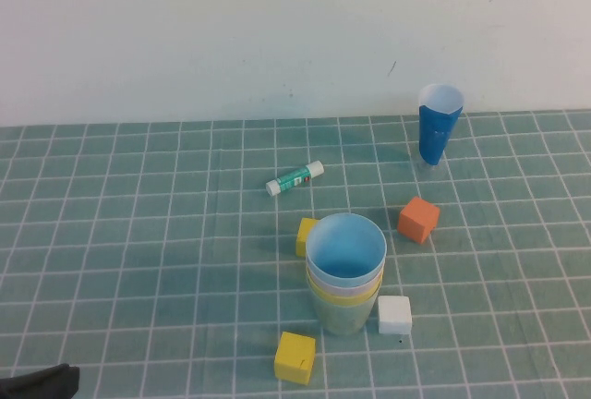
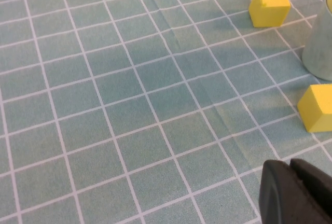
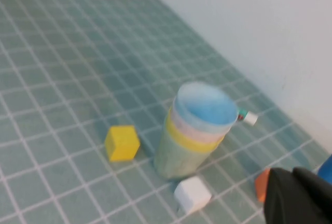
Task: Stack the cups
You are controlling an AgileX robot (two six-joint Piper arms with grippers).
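No words, numbers or brand names can be read anywhere. The glue stick (image 1: 295, 178) toward the far edge of the counter wears a green label, but its print is illegible.

The stacked cups (image 1: 345, 274) look like smooth matt plastic — the table cover (image 1: 138, 260) a dull, finely grained gridded mat.
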